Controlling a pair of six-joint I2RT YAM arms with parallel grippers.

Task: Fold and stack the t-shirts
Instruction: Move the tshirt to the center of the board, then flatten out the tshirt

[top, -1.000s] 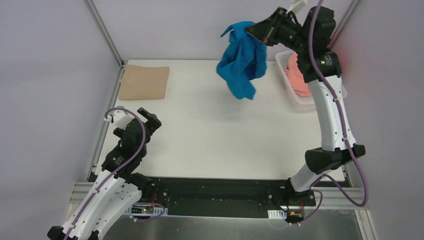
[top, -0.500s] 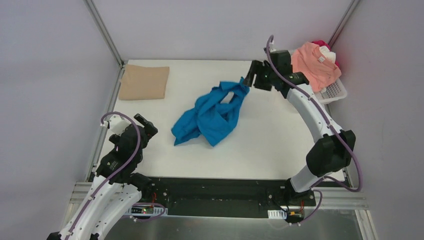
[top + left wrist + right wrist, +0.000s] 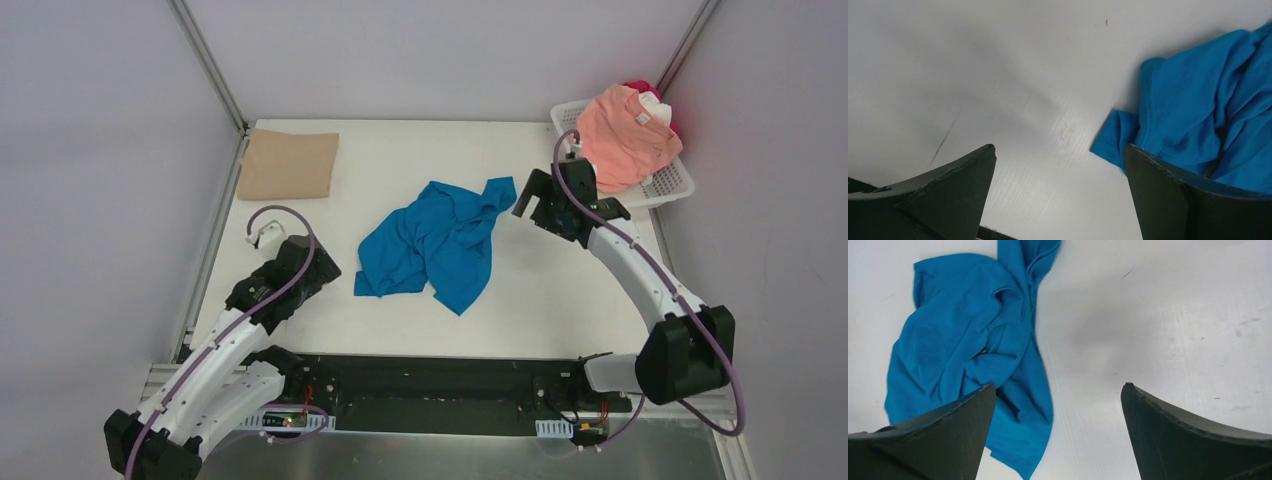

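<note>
A crumpled bright blue cloth t-shirt lies in a twisted heap at the middle of the white bench, between two robot arms. The left hand, spread wide and holding nothing, hovers just off the heap's near-left corner. The right hand, likewise spread and empty, hangs near its far-right edge. A folded tan t-shirt sits at the far left corner, and a salmon-pink t-shirt is draped over the white plastic lattice basket at the far right corner. The likely trouble is a bad first pinch: with the blue cloth bunched and overlapped, either hand could seize two layers or a mid-body fold instead of a hem, leaving the shirt knotted when spread. Collar and sleeves cannot be made out in the tangle, and the pink shirt hides most of the basket's contents, with only scraps of red and white showing.
</note>
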